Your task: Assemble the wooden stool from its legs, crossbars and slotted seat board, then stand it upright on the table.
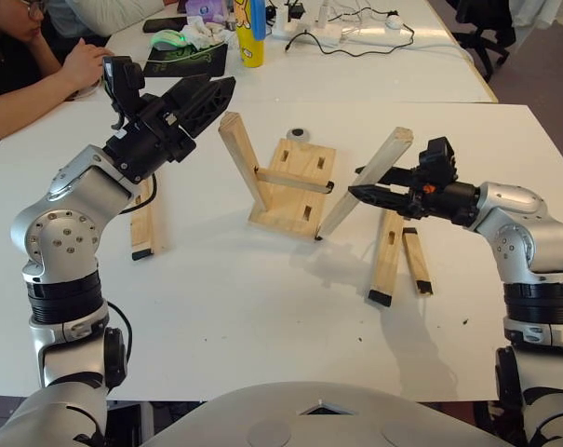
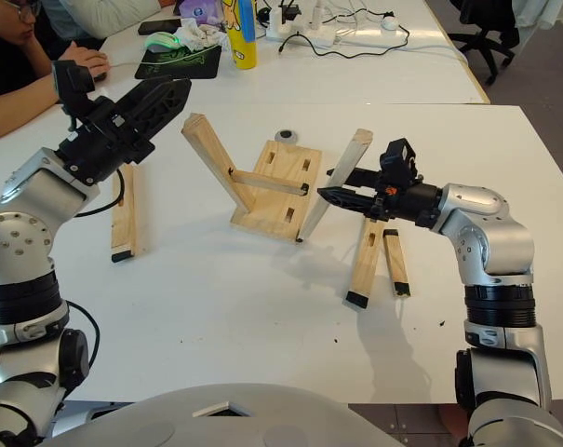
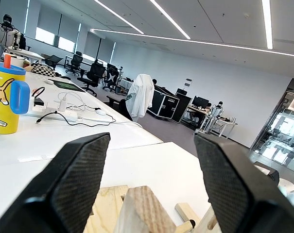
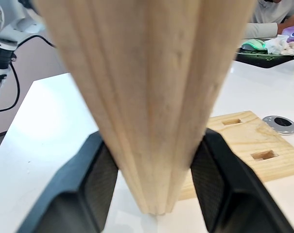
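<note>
The slotted seat board (image 1: 300,197) lies tilted at the table's middle, with one leg (image 1: 241,160) standing in it and a crossbar (image 1: 293,181) running from that leg. My left gripper (image 1: 219,101) hovers open just above and left of that leg's top (image 3: 144,209). My right gripper (image 1: 355,192) is shut on a second leg (image 1: 372,179), which leans with its lower end at the board's right corner; in the right wrist view this leg (image 4: 147,97) sits between the pads. A loose leg (image 1: 147,220) lies at the left. Another leg (image 1: 387,257) and a short crossbar (image 1: 417,262) lie at the right.
A round metal grommet (image 1: 298,133) sits in the table behind the board. On the far table stand a yellow mug (image 1: 251,33), a mouse pad (image 1: 183,59) and cables (image 1: 355,33), with a person's hand (image 1: 84,63) resting there. The near edge of the table is bare.
</note>
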Robot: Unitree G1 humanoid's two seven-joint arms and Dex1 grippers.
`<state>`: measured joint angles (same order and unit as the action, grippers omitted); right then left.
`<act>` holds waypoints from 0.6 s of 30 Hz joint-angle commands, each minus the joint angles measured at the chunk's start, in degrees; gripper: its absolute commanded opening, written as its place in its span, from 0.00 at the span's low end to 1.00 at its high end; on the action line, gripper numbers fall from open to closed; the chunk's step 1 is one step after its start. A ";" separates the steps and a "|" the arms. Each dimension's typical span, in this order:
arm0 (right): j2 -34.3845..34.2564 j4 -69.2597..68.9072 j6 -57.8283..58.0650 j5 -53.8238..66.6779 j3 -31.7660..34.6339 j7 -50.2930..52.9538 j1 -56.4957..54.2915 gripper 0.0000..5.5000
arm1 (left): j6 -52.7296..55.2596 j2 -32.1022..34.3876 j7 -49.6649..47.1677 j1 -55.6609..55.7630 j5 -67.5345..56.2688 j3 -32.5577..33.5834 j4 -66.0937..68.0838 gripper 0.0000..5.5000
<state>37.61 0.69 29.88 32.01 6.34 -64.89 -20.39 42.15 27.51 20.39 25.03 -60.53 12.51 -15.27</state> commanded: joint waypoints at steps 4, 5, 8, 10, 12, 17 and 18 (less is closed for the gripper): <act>1.02 4.18 -1.63 -0.24 0.87 -0.25 -6.75 0.37 | 0.23 -0.03 -0.44 -0.39 0.61 1.61 -0.96 0.58; 0.54 3.97 -1.76 -0.22 0.51 -0.16 -6.63 0.37 | 0.28 -0.10 -0.43 -0.23 0.65 1.60 -0.88 0.58; -1.16 3.27 -1.86 0.12 -0.30 0.49 -6.13 0.37 | 0.57 -0.25 -0.25 0.31 0.76 1.53 -0.58 0.58; -1.84 2.84 -2.26 -0.14 -0.75 0.92 -5.28 0.37 | 0.75 -0.17 0.18 0.86 0.85 1.32 0.00 0.58; -2.60 3.07 -2.77 -0.51 -1.13 1.21 -4.41 0.37 | 0.93 -0.04 0.32 1.07 0.74 1.39 0.14 0.58; -4.70 1.63 -2.97 -0.18 -1.64 2.81 -2.24 0.37 | 1.23 -0.16 0.53 1.65 0.66 1.32 0.50 0.58; -5.11 1.39 -2.91 -0.04 -1.69 3.11 -2.08 0.37 | 1.26 -0.18 0.59 1.75 0.70 1.33 0.63 0.58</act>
<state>33.30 3.80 27.38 31.95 4.97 -62.65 -22.93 42.75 27.30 20.58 25.70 -60.41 13.86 -15.00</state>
